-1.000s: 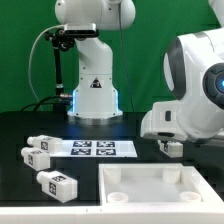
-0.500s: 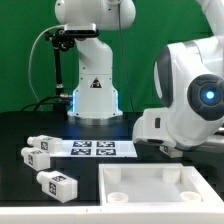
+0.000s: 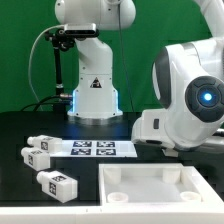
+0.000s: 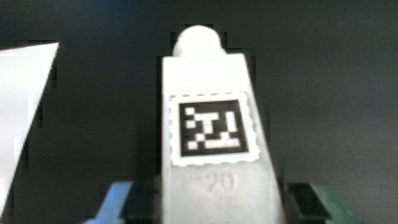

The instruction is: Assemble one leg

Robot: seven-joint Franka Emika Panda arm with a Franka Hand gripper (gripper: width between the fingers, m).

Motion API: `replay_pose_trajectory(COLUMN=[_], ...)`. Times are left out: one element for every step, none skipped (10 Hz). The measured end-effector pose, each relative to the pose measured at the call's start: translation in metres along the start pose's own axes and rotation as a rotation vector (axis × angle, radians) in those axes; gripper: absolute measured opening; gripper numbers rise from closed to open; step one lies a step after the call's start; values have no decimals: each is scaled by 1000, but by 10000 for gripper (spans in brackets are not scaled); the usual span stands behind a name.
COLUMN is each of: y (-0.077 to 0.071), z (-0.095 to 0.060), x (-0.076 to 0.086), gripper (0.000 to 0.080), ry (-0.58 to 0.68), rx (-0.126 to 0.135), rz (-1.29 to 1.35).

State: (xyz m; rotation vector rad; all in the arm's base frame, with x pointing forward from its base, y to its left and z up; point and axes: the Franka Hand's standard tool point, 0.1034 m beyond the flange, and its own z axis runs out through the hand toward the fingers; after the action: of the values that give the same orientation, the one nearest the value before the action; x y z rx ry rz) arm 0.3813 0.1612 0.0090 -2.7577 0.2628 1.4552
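My pincer (image 4: pixel 214 205) is pinching the leg (image 4: pixel 214 110). The blue pad and the green pad press on its sides close to one end, and its rounded tip points away from me, over the dark table. In the exterior view my own arm hides both, near the panel's (image 3: pixel 150 186) far corner on the exterior view's right. I think the danger is this grip so close to the end: the long free part can swing or slide between the pads. Then the tip would strike the panel's rim instead of its corner seat. Three other legs (image 3: pixel 36 158) lie beyond the panel's opposite side, two of them close together.
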Motion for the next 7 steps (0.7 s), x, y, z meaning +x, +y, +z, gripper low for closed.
replay_pose_trajectory(y=[0,0,1,8,23,34,35], z=[0,0,-4,-33,-65,-86,-106], x=[0,0,1,-3,-4,3,9], gripper=[285,285,285,285,285,285,285], ry=[0,0,3,18,33,68,161], rx=[0,0,4,32,80,112,132], rz=[0,0,-5,-24,-18,-9,-7])
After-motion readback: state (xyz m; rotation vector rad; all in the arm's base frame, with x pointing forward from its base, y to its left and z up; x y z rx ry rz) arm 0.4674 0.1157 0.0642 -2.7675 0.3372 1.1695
